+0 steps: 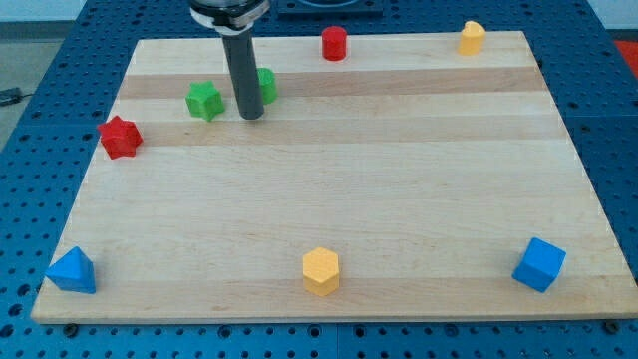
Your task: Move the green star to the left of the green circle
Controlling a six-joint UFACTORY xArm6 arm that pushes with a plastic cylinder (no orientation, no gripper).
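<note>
Pretty plain setup, honestly. A pale wooden desk (pixel 399 189) is seen filling most of the view, made of long planks laid side by side, with slightly darker and lighter bands running across from the view's left to the view's right. It is set on a blue metal surface (pixel 30 130) that is dotted all over with a regular grid of small holes, visible along every edge. At the view's top a strip of something dark (pixel 329 8) is cut off by the frame, too little shown to tell. Soft, even lighting is given, with only faint shadows.
</note>
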